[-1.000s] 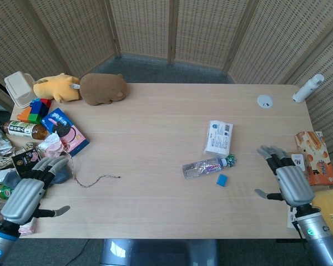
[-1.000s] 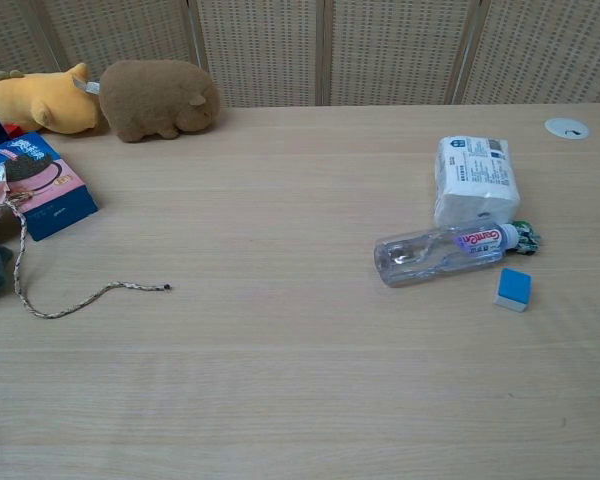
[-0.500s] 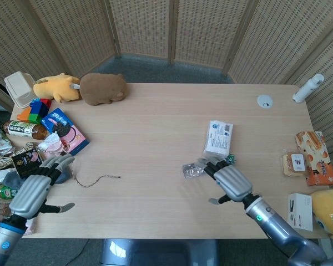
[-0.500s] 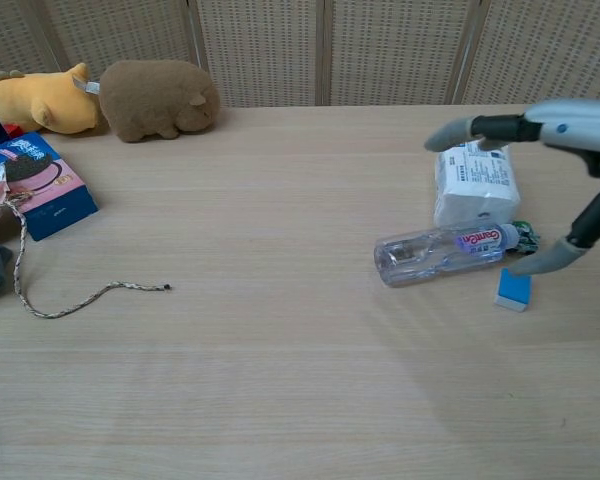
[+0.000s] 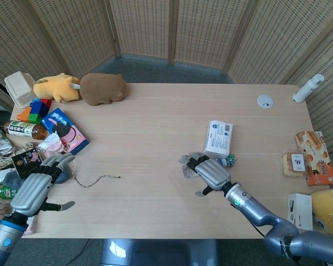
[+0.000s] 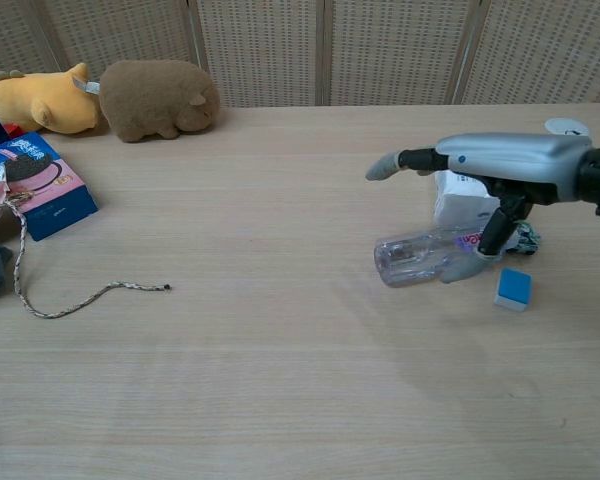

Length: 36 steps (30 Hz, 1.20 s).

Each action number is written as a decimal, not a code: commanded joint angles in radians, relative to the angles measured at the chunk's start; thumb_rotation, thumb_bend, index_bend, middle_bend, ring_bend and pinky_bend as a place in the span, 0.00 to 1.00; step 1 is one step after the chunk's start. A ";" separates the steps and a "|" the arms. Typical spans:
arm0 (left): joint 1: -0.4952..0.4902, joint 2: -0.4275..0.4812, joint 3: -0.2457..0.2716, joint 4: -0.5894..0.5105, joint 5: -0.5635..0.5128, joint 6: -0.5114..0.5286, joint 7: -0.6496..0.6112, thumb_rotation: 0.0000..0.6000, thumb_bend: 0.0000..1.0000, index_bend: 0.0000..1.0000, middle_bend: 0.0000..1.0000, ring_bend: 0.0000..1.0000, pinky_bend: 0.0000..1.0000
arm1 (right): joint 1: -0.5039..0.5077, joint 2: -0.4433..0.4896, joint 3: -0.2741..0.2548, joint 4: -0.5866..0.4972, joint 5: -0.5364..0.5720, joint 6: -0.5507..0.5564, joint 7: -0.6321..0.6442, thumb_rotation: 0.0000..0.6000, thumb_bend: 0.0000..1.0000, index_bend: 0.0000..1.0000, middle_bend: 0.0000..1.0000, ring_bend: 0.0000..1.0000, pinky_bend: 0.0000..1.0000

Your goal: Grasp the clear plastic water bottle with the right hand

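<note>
The water bottle point(image 6: 435, 256) lies on its side right of centre in the chest view, its cap end pointing toward the right edge and its clear base toward the middle of the table point(image 6: 260, 380). Just behind it sits a white tissue pack point(image 6: 470, 195), touching or nearly so, and a small blue block point(image 6: 512, 288) lies just beside the cap end.

The right hand point(image 6: 500, 170) hovers flat over the bottle, palm down — fingers stretched out level toward the left, thumb point(image 6: 485, 250) dropped down in front of the bottle's near side. The fingers are apart and nothing is gripped yet. That pose looks chosen for a top-down wrap: fingers to come down behind the bottle, thumb closing from the front. In the head view the hand point(image 5: 210, 170) covers most of the bottle (only a bit of clear plastic shows at its left).

The tissue pack crowds the far side, so the fingers probably need to slip into a narrow gap there.

The left hand point(image 5: 36, 188) hovers at the lower left of the head view, fingers spread, holding nothing — near a frayed cord point(image 5: 94, 180).
</note>
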 commanded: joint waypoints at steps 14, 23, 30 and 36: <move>-0.016 -0.008 -0.006 0.000 -0.012 -0.014 0.000 1.00 0.02 0.05 0.00 0.00 0.00 | 0.057 -0.112 -0.029 0.154 0.144 -0.072 -0.124 1.00 0.03 0.00 0.00 0.00 0.00; -0.014 -0.008 -0.004 0.005 -0.010 -0.010 -0.011 1.00 0.02 0.05 0.00 0.00 0.00 | 0.086 -0.159 -0.032 0.206 0.242 -0.097 -0.214 1.00 0.03 0.00 0.00 0.00 0.00; -0.014 -0.005 -0.006 0.006 -0.005 -0.003 -0.020 1.00 0.02 0.05 0.00 0.00 0.00 | 0.094 -0.206 -0.040 0.265 0.262 -0.081 -0.244 1.00 0.05 0.06 0.02 0.00 0.00; -0.006 0.001 -0.006 0.008 -0.001 0.013 -0.034 1.00 0.02 0.01 0.00 0.00 0.00 | 0.090 -0.231 -0.046 0.317 0.261 -0.071 -0.229 1.00 0.09 0.19 0.18 0.00 0.00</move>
